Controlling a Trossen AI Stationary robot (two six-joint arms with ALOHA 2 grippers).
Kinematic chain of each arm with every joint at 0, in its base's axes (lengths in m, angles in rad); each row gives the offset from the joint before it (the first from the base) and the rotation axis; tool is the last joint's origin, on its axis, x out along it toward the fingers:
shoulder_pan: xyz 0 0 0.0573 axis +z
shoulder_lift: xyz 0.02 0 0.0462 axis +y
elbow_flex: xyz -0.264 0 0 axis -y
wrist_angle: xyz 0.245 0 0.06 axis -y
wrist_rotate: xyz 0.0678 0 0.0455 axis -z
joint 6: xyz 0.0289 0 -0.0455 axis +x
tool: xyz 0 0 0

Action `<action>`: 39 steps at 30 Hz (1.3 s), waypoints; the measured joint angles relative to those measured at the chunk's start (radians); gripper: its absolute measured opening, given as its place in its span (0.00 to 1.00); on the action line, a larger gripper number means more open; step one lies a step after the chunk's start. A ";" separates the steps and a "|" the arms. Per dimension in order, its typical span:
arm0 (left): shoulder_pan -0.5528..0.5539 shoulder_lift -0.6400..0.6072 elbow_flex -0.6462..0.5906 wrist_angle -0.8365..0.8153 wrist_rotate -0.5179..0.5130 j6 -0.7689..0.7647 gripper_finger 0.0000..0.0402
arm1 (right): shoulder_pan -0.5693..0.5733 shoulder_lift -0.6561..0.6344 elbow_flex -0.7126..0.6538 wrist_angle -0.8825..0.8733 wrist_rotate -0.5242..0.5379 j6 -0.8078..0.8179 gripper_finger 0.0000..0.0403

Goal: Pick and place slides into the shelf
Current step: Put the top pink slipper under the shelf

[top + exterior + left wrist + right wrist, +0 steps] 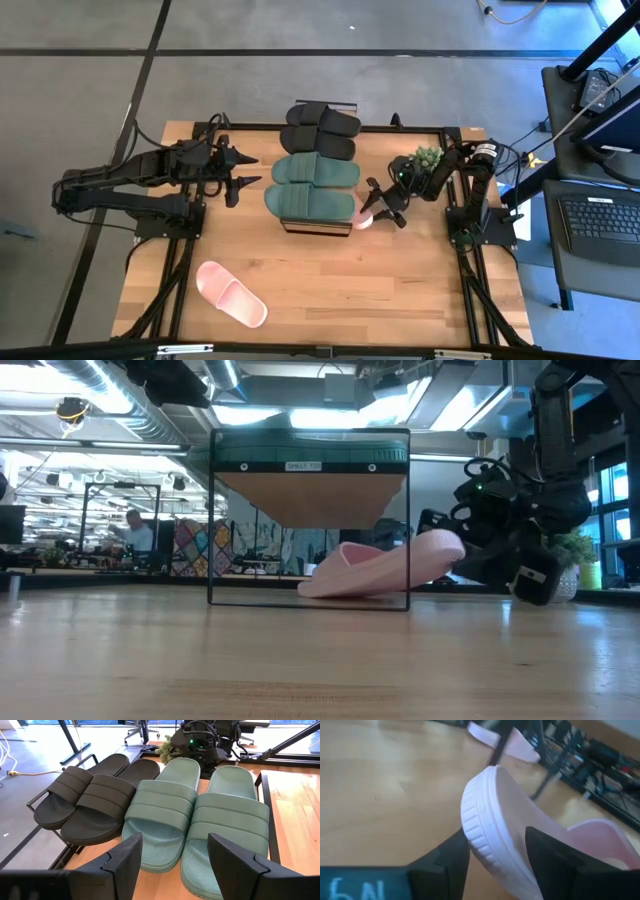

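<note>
The shelf [318,226] stands mid-table, and on its top board lie a black pair of slides [320,130] and a green pair [312,185]. One pink slide [375,570] lies tilted under that board, its toe end low inside the frame and its heel end [365,215] sticking out on the right. My right gripper [495,845] is open around that heel. Another pink slide [230,293] lies sole down on the table, near left. My left gripper [250,172] hangs open left of the shelf, facing the green pair [200,815]. My right gripper comes nearly level from the table's right side, with one finger on each side of the pink slide's heel end. The ribbed sole rim [472,827] lies against one finger [452,857]. Whether the other finger touches the footbed, I cannot tell. The heel is raised off the table.
A small potted plant [428,158] stands just behind my right arm. Bare tabletop [400,290] stretches in front of the shelf, toward the near edge. In the room beyond the table a person [130,535] sits far off.
</note>
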 joint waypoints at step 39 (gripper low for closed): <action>0.000 0.000 0.000 -0.002 0.000 -0.002 0.54 | 0.001 -0.109 -0.102 0.015 0.281 -0.015 0.79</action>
